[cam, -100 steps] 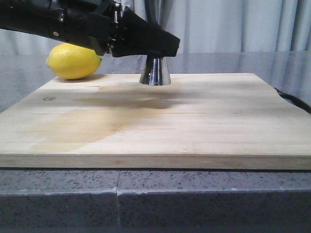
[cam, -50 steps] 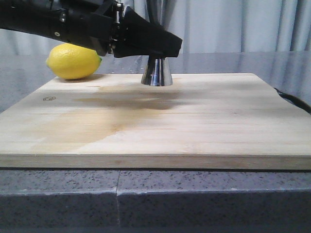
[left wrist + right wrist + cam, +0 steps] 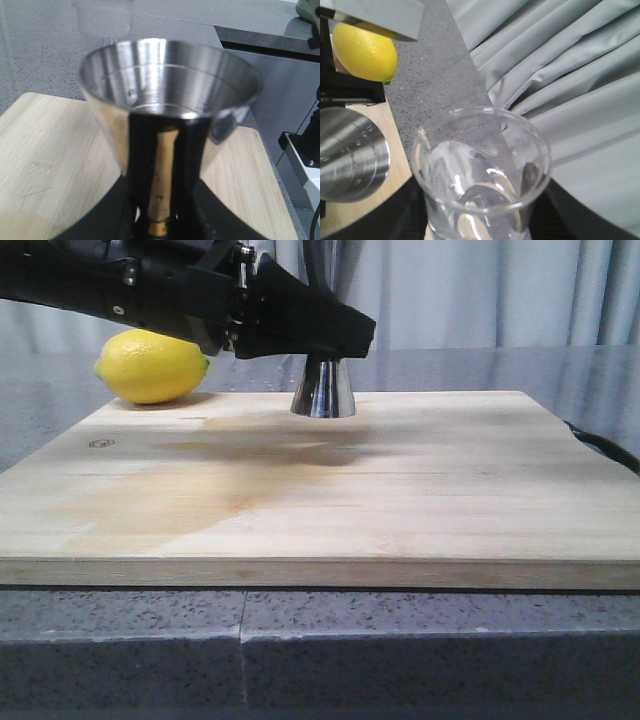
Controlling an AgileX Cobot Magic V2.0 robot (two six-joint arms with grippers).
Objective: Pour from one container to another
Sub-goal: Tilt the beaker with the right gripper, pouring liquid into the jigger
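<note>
The near half of the wooden board (image 3: 330,500) lies bare apart from a darker damp-looking stain left of centre; everything that matters sits toward its far edge. There the jigger (image 3: 322,388) is held upright with its base just above the wood, and the left gripper (image 3: 335,340) is clamped around its upper part, the black fingers (image 3: 192,150) pressed against the cone on either side of the brass waist band in the left wrist view. Over the last second the jigger has shifted slightly rightward above the board and has now settled, with almost no motion in the final half second, so the left arm seems to have finished positioning the receiving vessel and is steadying it. Its upper cup, seen from the wrist, looks dry. The beaker (image 3: 480,175) does not appear in the front view; the right wrist view shows it gripped low by the right gripper (image 3: 470,227), tipped well over toward the jigger, mouth open, with the jigger's rim just beside it and lower. Whether it holds liquid I cannot tell. Pouring has probably not begun; the likely next move is bringing the beaker's lip over the jigger and tilting further. Beyond, on the far left, the lemon (image 3: 152,366) rests at the board's corner.
</note>
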